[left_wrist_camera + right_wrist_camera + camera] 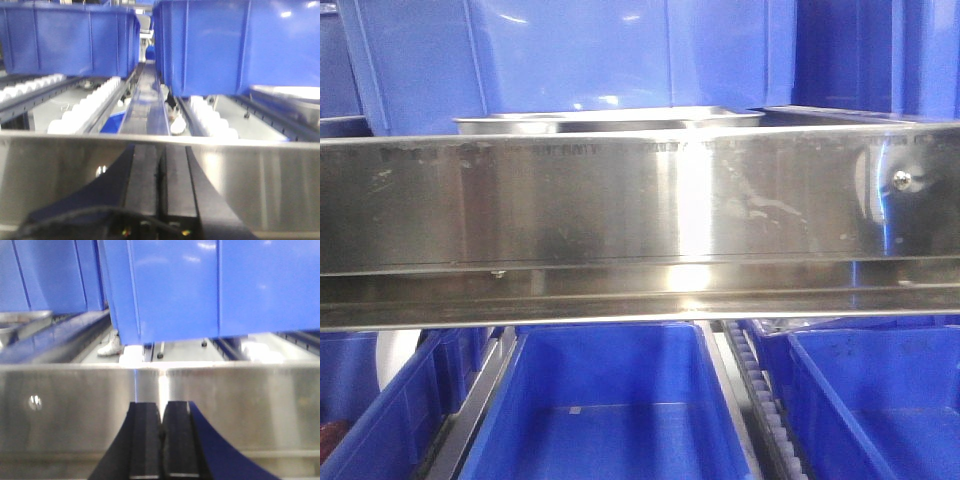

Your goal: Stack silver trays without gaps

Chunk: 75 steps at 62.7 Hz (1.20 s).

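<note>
**A:** Where's the silver tray (610,122) in the front view?

**B:** Upper middle of the frame. Only its rim shows above the long steel rail (620,210), with blue bins (520,50) standing behind it. Further right on the rail is one screw (901,179). Below the rail sit the lower bins (610,410), open at the top.

**A:** And the left wrist camera?

**B:** White rollers (90,107) at the left. The left gripper (161,150) is at bottom centre, its fingers pressed together with nothing pinched, in front of the rail. The silver tray (290,94) gleams at the right edge.

**A:** Right wrist?

**B:** There the silver tray (20,322) sits at the far left edge, and a blue bin (200,290) fills the upper centre. The right gripper (162,405), bottom centre, is closed tight too, gripping nothing and facing the rail.
</note>
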### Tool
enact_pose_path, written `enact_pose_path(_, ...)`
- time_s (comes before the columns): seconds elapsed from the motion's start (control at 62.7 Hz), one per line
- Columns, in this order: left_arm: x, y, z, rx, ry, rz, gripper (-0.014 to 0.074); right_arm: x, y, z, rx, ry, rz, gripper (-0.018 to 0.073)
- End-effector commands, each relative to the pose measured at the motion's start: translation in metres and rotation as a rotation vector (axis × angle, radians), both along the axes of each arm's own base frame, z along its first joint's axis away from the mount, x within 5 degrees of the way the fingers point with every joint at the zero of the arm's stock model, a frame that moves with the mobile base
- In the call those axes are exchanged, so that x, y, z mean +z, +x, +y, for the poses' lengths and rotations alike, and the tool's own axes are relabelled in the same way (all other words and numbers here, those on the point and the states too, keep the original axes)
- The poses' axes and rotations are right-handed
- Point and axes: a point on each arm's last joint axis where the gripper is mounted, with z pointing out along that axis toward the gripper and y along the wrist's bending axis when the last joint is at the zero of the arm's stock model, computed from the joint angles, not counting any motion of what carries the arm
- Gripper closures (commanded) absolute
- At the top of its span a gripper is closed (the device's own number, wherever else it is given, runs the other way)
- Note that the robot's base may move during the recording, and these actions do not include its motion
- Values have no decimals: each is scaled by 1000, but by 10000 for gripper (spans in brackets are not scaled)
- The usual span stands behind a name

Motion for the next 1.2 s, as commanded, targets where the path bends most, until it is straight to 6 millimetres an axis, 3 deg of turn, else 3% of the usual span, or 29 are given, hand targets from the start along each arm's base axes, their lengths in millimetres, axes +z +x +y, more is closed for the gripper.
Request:
enact_pose_path(0.0, 23, -7, 1, 5, -26, -182, 644, 17, -3, -1, -5, 23, -178, 506)
enact_pose_path(0.143, 66, -17, 0, -6, -12, -141, 643, 51, -12, 0, 4, 60, -186, 506)
enact_pose_path(0.191, 93, -24, 0, -12, -3, -94, 643, 72, -18, 0, 10, 58, -151, 495)
enact_pose_path(0.239, 107, -27, 0, -15, 7, -53, 628, 91, -24, 1, 15, 56, -135, 455)
enact_pose_path(0.335, 145, -30, -1, -25, 28, 9, 535, 121, -28, 1, 21, 52, -71, 299)
enact_pose_path(0.415, 170, -25, -1, -29, 31, 42, 370, 143, -23, 1, 22, 51, -63, 116)
enact_pose_path(0.526, 188, -3, -3, -29, 42, 92, 191, 160, -4, 2, 20, 50, -16, -52)
enact_pose_path(0.797, 223, 46, -35, -331, 169, 208, 184, 196, 50, 15, 131, 15, 88, -64)
enact_pose_path(1.02, 255, 94, -84, -558, 213, 314, 185, 231, 99, 66, 402, -56, 229, -27)
enact_pose_path(1.18, 261, 143, -113, -554, 146, 500, 185, 241, 148, 101, 455, -45, 461, -22)
